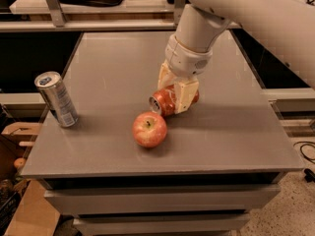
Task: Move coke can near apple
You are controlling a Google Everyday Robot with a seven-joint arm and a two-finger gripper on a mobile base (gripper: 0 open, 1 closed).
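The red, silver-ended coke can point(165, 102) lies on its side just behind and to the right of the round, red-and-yellow apple point(149, 129), nearly touching it, with its silver end turned toward the apple. Whether it rests on the flat grey counter point(231, 132) cannot be told. The cream-coloured gripper point(175, 96) reaches down over it, jaws pinching the can's body. The white arm point(197, 38) rises behind the apple, to the right. A tall silver-and-blue can point(56, 99) stands upright well left of the apple.
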